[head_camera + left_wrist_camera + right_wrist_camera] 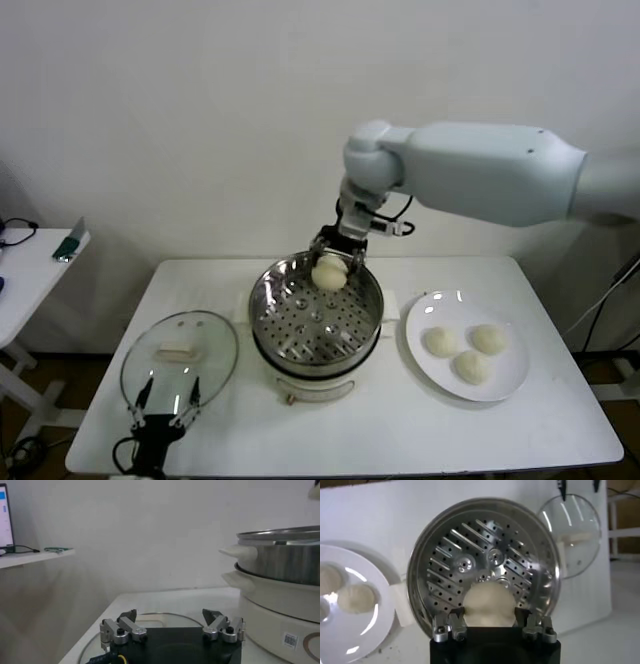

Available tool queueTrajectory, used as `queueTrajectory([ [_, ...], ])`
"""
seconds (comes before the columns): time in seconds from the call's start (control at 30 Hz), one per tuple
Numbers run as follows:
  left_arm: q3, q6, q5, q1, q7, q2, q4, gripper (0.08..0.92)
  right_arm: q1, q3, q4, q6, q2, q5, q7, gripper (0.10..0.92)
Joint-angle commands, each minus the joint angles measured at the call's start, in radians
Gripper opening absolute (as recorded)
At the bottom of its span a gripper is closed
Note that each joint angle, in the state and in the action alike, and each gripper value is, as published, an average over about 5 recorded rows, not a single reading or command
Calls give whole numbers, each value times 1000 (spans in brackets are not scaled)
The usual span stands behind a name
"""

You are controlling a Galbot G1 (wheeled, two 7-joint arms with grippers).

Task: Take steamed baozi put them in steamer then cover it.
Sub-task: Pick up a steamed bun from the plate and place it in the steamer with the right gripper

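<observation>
R gripper [333, 262] clamps one baozi [329, 272] over the steamer's [316, 318] far rim w/ 3 more on plate [466, 345]; lower onto the tray near centre before releasing; L gripper [166, 408] waits wide by cover [180, 352].

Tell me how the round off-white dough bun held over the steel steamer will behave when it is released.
The round off-white dough bun looks soft: it bulges between the right end effector fingers, so it probably dents under a hard squeeze. It seems light for its size. Being round, it may roll a little on the perforated tray of the shiny steel steamer, though the pot wall should stop it.
</observation>
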Motion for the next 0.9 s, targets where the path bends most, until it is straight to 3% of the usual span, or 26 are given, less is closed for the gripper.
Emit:
queueTrajectory([
  [0.03,2,-1,2,0,-2,-2,4,823,-167,19,-138,68,65,-184,42,679],
  [0.4,6,-3,4,-15,-8,-8,26,823,-283,126,-396,108,152,-234,104,679],
  [0.7,2,-6,2,-13,-12,-9,23,823,-279,106,-425,115,194,-142,99,679],
  [0.9,4,-6,6,-9,-12,-13,15,823,-215,81,-373,117,159,-62,93,777],
])
